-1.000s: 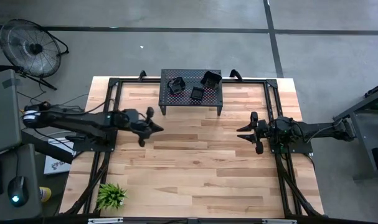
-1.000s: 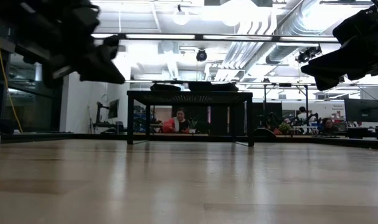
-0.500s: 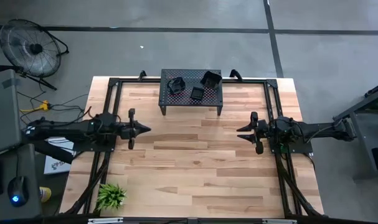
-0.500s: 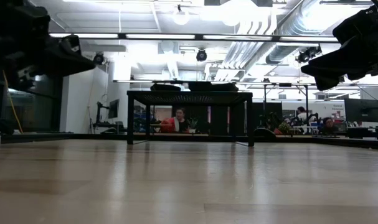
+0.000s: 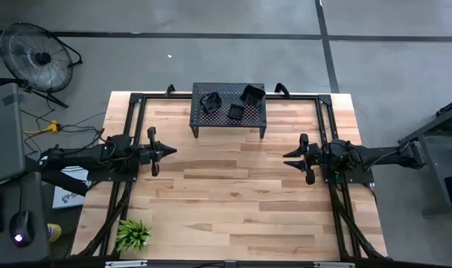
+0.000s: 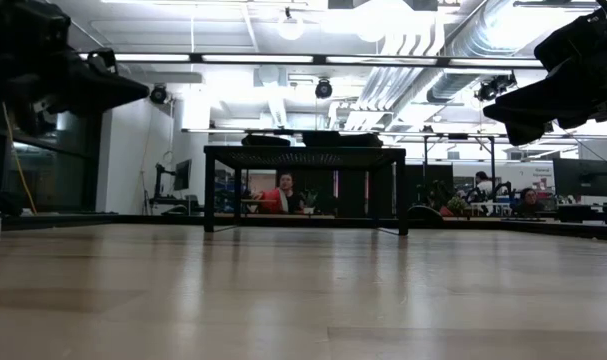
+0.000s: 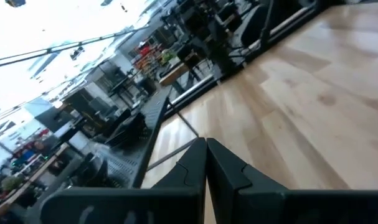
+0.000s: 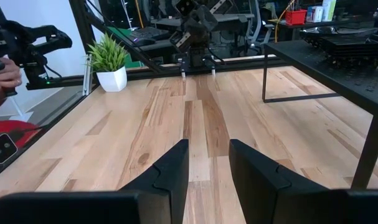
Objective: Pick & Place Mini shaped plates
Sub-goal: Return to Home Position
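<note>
Three mini shaped plates [image 5: 210, 103] [image 5: 235, 112] [image 5: 252, 94], glossy and black, lie on top of the black perforated stand [image 5: 228, 123] at the table's far middle. In the low view they show as flat dark shapes [image 6: 266, 140] on the stand [image 6: 303, 155]. My left gripper [image 5: 172, 150] hangs shut and level over the table's left side, fingertips together [image 7: 206, 146], holding nothing. My right gripper [image 5: 290, 158] hangs open over the right side, pointing toward the left arm, with bare table between its fingers [image 8: 208, 152].
A small green plant [image 5: 132, 234] in a white pot [image 8: 111, 78] stands at the near left corner. Black frame rails [image 5: 129, 119] run along the table's left, right and far edges. Bare wooden table [image 5: 233, 193] lies between the arms. A person's hand [image 8: 3, 73] shows beyond the table.
My left gripper has drawn back toward the table's left edge and tipped up from slanting downward to level, staying shut. My right arm has kept still. The plates and the stand have not moved.
</note>
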Controlling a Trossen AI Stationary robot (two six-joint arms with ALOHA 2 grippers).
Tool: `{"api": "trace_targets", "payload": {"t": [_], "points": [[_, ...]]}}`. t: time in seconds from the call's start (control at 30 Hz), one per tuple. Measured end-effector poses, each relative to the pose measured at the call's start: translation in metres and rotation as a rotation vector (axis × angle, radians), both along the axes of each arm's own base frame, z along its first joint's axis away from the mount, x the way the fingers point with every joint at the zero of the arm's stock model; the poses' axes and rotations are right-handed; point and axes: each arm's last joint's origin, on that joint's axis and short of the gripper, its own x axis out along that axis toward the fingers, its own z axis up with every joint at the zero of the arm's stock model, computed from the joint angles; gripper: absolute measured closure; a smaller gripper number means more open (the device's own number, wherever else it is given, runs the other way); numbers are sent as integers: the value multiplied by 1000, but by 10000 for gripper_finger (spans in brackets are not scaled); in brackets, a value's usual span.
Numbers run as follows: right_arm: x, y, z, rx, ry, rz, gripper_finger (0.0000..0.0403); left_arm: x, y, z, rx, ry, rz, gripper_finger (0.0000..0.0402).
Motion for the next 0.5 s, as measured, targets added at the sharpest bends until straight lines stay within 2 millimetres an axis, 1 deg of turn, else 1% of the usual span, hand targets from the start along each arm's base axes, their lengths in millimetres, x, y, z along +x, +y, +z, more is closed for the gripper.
{"api": "trace_targets", "payload": {"t": [0.2, 0.5], "points": [[0, 0, 0, 0, 0, 0, 293, 0, -4, 1, 1, -12, -146, 399], [0, 0, 0, 0, 0, 0, 293, 0, -4, 1, 0, -10, -144, 399]]}}
